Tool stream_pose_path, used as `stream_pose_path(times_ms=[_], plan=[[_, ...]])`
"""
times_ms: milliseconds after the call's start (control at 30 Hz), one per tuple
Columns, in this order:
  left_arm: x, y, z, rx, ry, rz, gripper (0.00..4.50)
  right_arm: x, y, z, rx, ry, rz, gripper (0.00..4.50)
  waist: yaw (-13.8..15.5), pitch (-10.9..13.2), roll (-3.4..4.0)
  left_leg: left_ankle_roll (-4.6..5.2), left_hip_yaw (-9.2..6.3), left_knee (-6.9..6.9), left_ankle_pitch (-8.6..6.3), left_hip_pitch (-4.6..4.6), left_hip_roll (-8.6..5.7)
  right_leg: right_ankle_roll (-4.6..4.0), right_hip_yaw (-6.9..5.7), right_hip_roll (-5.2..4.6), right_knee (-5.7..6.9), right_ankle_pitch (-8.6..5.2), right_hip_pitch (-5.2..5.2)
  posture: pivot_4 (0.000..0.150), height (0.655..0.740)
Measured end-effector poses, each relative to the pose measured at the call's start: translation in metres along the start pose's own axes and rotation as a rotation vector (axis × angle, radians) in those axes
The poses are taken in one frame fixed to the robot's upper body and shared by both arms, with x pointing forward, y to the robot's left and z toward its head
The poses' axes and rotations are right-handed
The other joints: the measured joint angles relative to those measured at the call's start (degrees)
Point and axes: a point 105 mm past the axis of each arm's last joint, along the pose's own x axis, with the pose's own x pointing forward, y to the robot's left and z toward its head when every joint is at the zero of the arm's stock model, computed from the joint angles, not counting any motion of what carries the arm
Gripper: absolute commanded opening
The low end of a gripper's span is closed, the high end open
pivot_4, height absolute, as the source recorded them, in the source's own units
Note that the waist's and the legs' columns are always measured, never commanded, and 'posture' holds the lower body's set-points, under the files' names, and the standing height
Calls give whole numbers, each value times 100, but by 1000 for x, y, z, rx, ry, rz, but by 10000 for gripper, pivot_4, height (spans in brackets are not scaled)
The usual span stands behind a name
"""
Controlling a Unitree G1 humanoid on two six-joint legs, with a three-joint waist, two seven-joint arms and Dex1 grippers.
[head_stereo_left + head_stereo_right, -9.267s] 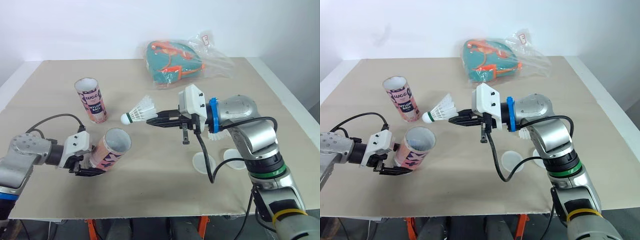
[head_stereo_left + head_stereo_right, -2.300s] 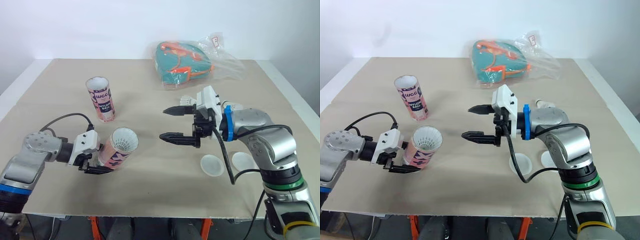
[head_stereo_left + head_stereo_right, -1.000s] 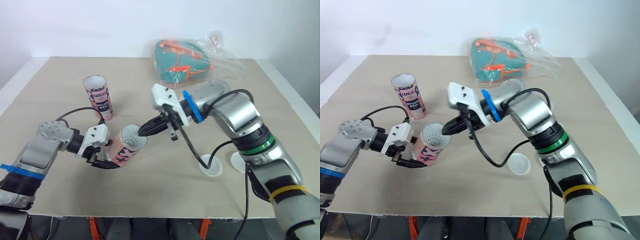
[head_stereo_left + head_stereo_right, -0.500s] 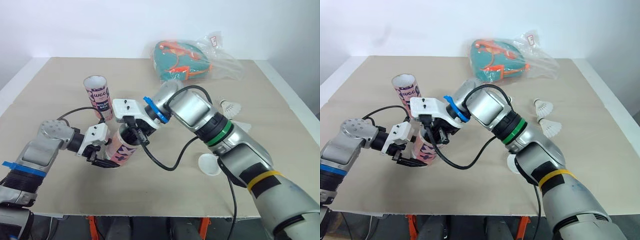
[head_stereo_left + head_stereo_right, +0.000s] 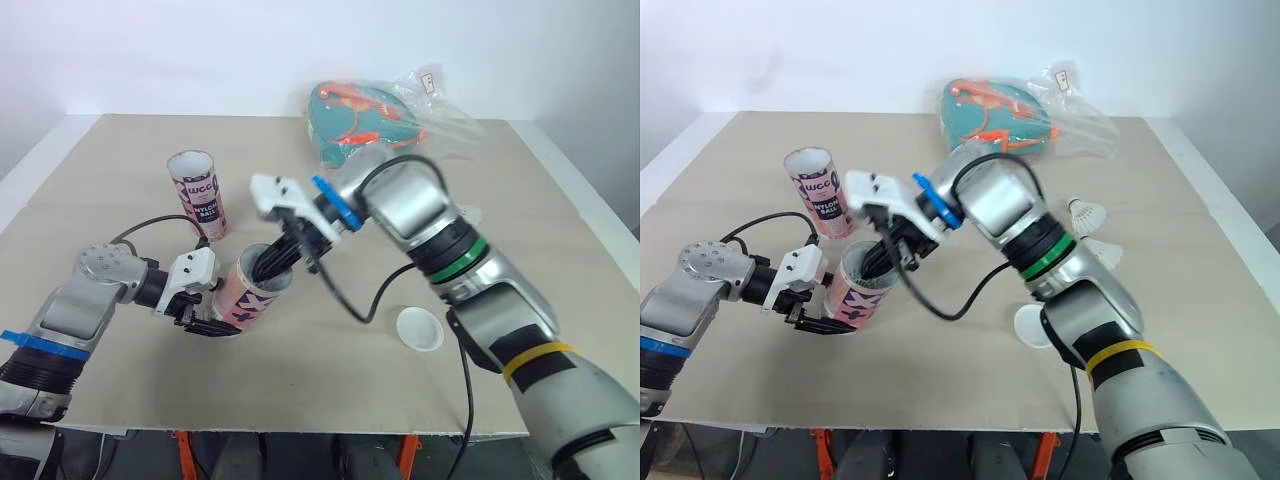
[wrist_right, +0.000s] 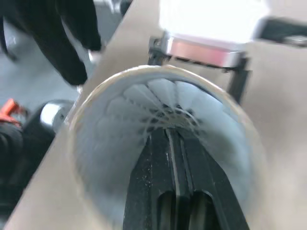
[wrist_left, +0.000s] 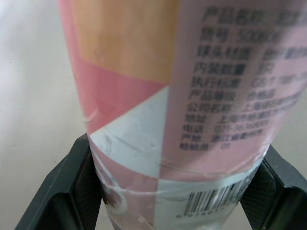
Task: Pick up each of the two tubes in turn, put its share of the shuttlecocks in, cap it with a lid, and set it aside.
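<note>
The tube (image 5: 245,295) is off the worktop (image 5: 100,170), tilted with its open mouth turned up toward the right arm, which looks like a deliberate angle so that arm can reach straight down the bore. The left tool (image 5: 208,318) is clamped on the tube's lower end, its two fingers on opposite sides of the label, leaving the mouth free. The right tool (image 5: 272,264) has its fingers pressed together and slipped inside the mouth, resting against the feathers of a shuttlecock (image 6: 163,103) already in there, probably to seat it deeper. The second tube (image 5: 197,193) stands upright behind, well apart. Two loose shuttlecocks (image 5: 1086,212) lie near the right edge, and a lid (image 5: 420,328) lies flat on the right arm's side, within its reach for capping.
</note>
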Motion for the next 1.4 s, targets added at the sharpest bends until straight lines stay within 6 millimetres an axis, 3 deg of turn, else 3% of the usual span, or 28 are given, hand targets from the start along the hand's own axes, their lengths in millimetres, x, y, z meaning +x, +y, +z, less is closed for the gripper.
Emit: stream_pose_path(times_ms=[100, 200, 333, 433, 533, 600, 733, 933, 1400], plan=[[2, -1, 1, 2, -12, 4, 34397, -26, 1, 1, 24, -37, -50, 180, 2, 1, 0, -1, -1, -5, -4, 0, 0, -7, -2, 0, 0, -4, -2, 1500, 7387], [10, -1, 5, 8, -49, 8, 34397, -38, 0, -7, 24, -37, -117, 180, 1, 1, -2, -1, -3, -6, -5, -1, 0, -5, -6, 1, 0, -9, -2, 1500, 7387], [21, -3, 11, -4, -130, 23, 34397, -54, 5, -35, -6, -122, -252, 180, 4, 5, -7, -9, 2, -4, -10, -10, -2, 11, 2, -3, -4, -16, -5, 1500, 7387], [28, -3, 25, -11, -256, 35, 34397, -74, 21, -57, 16, -134, -354, 180, -4, 14, -13, -11, 2, -4, -13, -25, -5, 6, 8, -2, -3, -13, -20, 1500, 7387], [25, -3, 40, -15, -343, 49, 34397, -93, 38, -80, 105, -140, -464, 9447, -15, 14, -16, 0, -1, -6, -20, -24, -3, -13, 7, 3, -1, -12, -20, 1500, 7387], [24, -4, 43, -19, -362, 54, 34397, -101, 50, -96, 175, -135, -511, 18611, -28, 14, -15, 5, 1, -6, -23, -21, -3, -15, 10, 4, -1, -14, -18, 1500, 7387], [37, -11, 28, -77, -364, 41, 34397, -102, 69, -116, 287, -103, -556, 38678, -138, 16, -15, 15, 10, -4, -29, -8, -3, 17, 23, 6, -1, -26, -12, 1500, 7387], [74, -21, 19, -106, -435, 15, 34397, -104, 85, -155, 343, 131, -539, 38678, -141, 20, -25, 14, 15, 18, -28, 2, -8, 25, 32, 0, -8, -19, 6, 1500, 7387], [101, -20, 28, 60, -522, 58, 34397, -104, 76, -205, 428, 289, -474, 38678, -140, 18, -21, 15, 32, 19, -28, 8, -10, 45, 53, -1, -9, -7, 6, 1500, 7387]])
